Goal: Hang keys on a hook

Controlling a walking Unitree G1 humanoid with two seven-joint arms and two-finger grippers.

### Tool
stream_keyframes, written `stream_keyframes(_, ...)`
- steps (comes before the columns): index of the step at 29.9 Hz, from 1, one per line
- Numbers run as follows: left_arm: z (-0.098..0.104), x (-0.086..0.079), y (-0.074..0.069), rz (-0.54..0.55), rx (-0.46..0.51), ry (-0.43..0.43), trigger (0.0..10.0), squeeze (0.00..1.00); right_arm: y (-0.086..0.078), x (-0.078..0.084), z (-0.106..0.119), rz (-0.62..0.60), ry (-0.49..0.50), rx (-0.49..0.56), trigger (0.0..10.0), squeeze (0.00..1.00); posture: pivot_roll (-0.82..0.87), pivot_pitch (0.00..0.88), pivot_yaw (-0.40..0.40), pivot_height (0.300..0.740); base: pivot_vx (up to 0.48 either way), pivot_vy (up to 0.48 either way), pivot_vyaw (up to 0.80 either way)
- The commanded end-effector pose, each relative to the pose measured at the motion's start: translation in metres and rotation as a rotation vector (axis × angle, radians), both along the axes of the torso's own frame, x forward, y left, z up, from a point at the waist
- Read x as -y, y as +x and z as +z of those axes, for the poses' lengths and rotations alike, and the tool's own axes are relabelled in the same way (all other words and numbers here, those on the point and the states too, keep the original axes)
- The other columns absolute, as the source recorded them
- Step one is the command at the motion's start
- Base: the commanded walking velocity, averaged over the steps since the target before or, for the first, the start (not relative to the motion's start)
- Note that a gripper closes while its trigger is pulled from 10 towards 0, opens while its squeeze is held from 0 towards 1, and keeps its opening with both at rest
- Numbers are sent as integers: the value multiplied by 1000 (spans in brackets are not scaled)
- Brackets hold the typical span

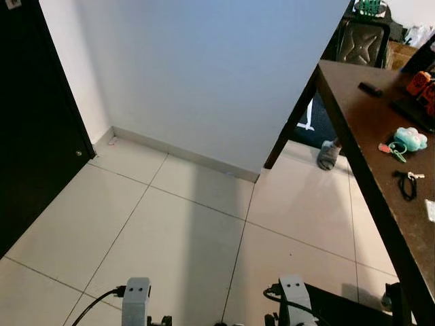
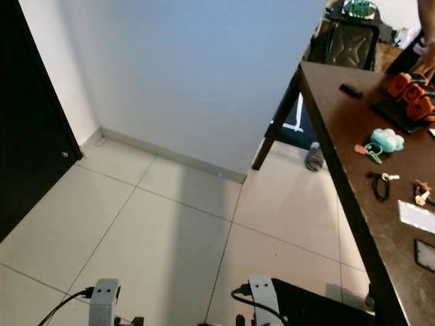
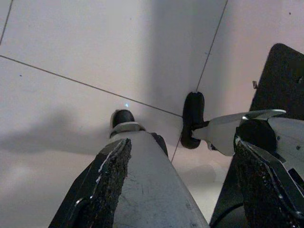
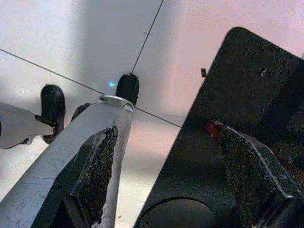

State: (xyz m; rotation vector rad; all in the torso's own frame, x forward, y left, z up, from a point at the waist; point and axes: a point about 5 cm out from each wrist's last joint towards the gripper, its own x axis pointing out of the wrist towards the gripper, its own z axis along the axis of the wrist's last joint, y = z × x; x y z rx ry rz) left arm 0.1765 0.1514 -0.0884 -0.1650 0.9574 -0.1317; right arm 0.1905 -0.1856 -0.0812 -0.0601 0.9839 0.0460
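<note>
So both arms just hang low over the tiled floor [image 1: 170,224], left gripper [image 3: 180,180] and right gripper [image 4: 161,175] each spread wide with nothing between the fingers. One bunch of keys [image 2: 372,151] with a teal fob [image 2: 386,140] lies on the brown table [image 2: 340,136], off to the robot's right, one black loop [image 2: 379,185] just beside it.
</note>
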Motion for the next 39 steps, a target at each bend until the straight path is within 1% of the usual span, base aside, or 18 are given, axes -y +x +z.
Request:
stream_keyframes(1,-4,1,-9,12,-35,-12,10000,0,-8,4,-3,-22,-2,-26,10000,0,83,12,-34,740,0,0,0)
stream_keyframes(6,-3,-1,-7,14,-16,-12,10000,0,-6,3,-2,-17,-1,-21,10000,0,86,14,-36,740,0,0,0)
stream_keyframes(10,4,-9,5,34,77,29,10000,0,2,6,3,-10,-11,51,10000,0,88,17,-38,740,0,0,0)
stream_keyframes(11,4,-9,5,34,77,29,10000,0,2,6,3,-10,-11,51,10000,0,88,17,-38,740,0,0,0)
stream_keyframes(12,9,-14,12,93,125,-4,10000,0,9,7,7,-38,16,105,10000,0,93,22,-41,740,0,0,0)
stream_keyframes(14,23,-28,31,208,245,-67,10000,0,25,11,19,-138,135,227,10000,0,94,27,-41,740,0,0,0)
stream_keyframes(15,23,-28,31,208,245,-67,10000,0,25,11,19,-138,135,227,10000,0,94,27,-41,740,0,0,0)
stream_keyframes(17,33,-38,43,263,324,-91,10000,0,33,16,27,-172,199,296,10000,0,92,36,-39,740,0,0,0)
stream_keyframes(22,42,-41,54,235,382,-99,10000,0,39,23,34,-205,262,354,10000,0,82,41,-34,740,0,0,0)
stream_keyframes(23,42,-41,54,235,382,-99,10000,0,39,23,34,-205,262,354,10000,0,82,41,-34,740,0,0,0)
stream_keyframes(25,48,-38,62,194,418,-104,10000,0,43,29,38,-221,247,375,10000,0,75,49,-29,740,0,0,0)
stream_keyframes(27,49,-34,64,163,425,-90,10000,0,44,30,39,-210,234,376,10000,0,74,51,-28,740,0,0,0)
stream_keyframes(34,49,-34,64,163,425,-90,10000,0,44,30,39,-210,234,376,10000,0,74,51,-28,740,0,0,0)
stream_keyframes(35,47,-28,62,130,405,-100,10000,0,45,28,39,-185,223,374,10000,0,72,54,-27,740,0,0,0)
stream_keyframes(36,43,-22,58,135,374,-153,10000,0,50,23,41,-166,231,380,10000,0,60,69,-25,740,0,0,-775)
stream_keyframes(37,43,-22,58,135,374,-153,10000,0,50,23,41,-166,231,380,10000,0,60,69,-25,740,0,0,-775)
stream_keyframes(38,39,-17,54,150,353,-208,10000,0,55,19,45,-156,254,404,10000,0,57,72,-20,740,0,0,-781)
stream_keyframes(39,36,-13,49,181,336,-267,10000,0,66,15,54,-156,310,462,10000,0,55,77,-19,740,0,0,-800)
